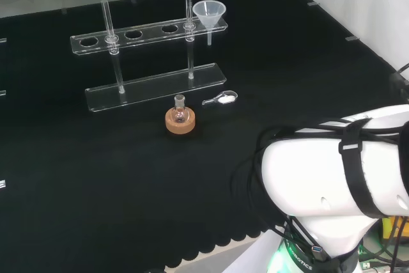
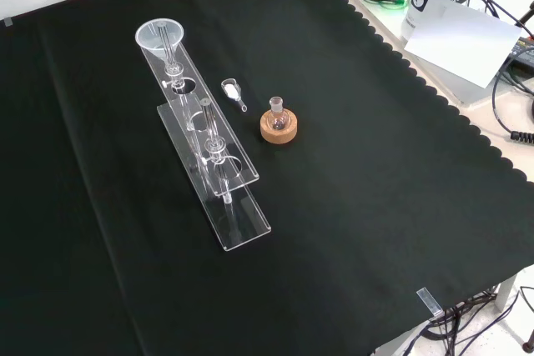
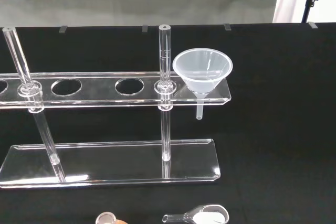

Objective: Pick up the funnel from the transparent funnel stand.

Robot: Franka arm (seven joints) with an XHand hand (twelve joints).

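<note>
A clear plastic funnel (image 1: 209, 13) (image 2: 160, 37) (image 3: 202, 71) sits in the end hole of the transparent funnel stand (image 1: 148, 33) (image 2: 213, 152) (image 3: 105, 85), its stem hanging below the upper shelf. The stand has two upright rods, a shelf with several round holes and a flat base plate. In the head view the funnel is at the stand's right end; in the front view it is at the far end. Nothing touches the funnel.
A small round flask (image 1: 180, 112) (image 2: 278, 116) rests on a cork ring (image 1: 180, 123) (image 2: 279, 128) in front of the stand. A small clear scoop (image 1: 220, 100) (image 2: 234, 92) (image 3: 199, 215) with white powder lies beside it. The arm's white links (image 1: 339, 177) fill the head view's lower right.
</note>
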